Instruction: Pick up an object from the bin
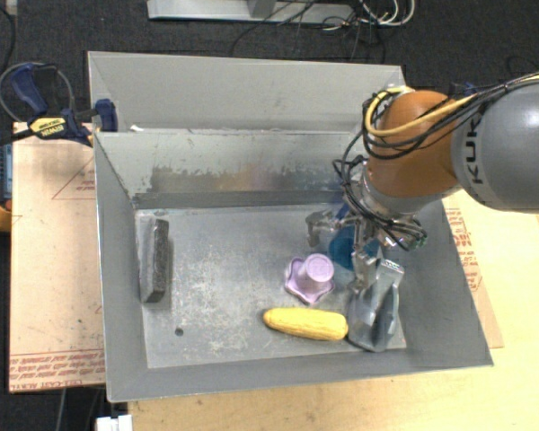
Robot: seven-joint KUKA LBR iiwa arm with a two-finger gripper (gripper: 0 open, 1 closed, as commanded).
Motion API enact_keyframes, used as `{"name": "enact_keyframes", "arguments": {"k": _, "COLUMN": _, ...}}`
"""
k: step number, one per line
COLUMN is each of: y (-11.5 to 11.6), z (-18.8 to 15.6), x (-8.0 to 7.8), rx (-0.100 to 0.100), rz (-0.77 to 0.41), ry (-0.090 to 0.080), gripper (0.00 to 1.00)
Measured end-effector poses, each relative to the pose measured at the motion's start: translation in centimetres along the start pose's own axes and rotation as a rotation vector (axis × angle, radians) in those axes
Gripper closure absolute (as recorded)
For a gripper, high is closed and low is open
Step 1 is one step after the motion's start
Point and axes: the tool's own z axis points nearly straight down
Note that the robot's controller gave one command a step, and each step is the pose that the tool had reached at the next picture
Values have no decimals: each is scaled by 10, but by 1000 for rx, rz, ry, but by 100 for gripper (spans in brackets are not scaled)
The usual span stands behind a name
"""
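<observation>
Single camera setup: it's mounted above the grey bin (225, 268) and looks down at a bit of a slant from the near side, so the far wall (242, 92) shows its inner face. Pretty close in, the whole bin fits with some surroundings, and the arm (512, 151) enters from the right.

Sheet-metal bin (216, 335), grey & matt, floor scuffed & speckled w/ wear, back wall w/ a faint dull sheen. Inside: yellow cob-shaped piece (305, 323) looking like plastic, slightly glossy w/ bumpy skin; lilac cup (310, 277) smooth plastic, soft shine; dark grey block (155, 259) at left rough, grainy, fully matt; blue item (343, 246) smooth, prob. plastic. On robot: orange cover (413, 142) smooth & glossy, arm shell (512, 151) smooth satin grey, gripper (377, 317) bare metal w/ bright glints.
</observation>
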Motion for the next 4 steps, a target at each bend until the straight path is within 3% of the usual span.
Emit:
{"name": "enact_keyframes", "arguments": {"k": 1, "y": 36, "z": 30, "x": 0, "rx": 12, "rz": -64, "ry": -14, "gripper": 0}}
{"name": "enact_keyframes", "arguments": {"k": 2, "y": 17, "z": 29, "x": -19, "rx": 8, "rz": -118, "ry": -12, "gripper": 100}}
{"name": "enact_keyframes", "arguments": {"k": 4, "y": 18, "z": 23, "x": -19, "rx": 7, "rz": -116, "ry": -13, "gripper": 100}}
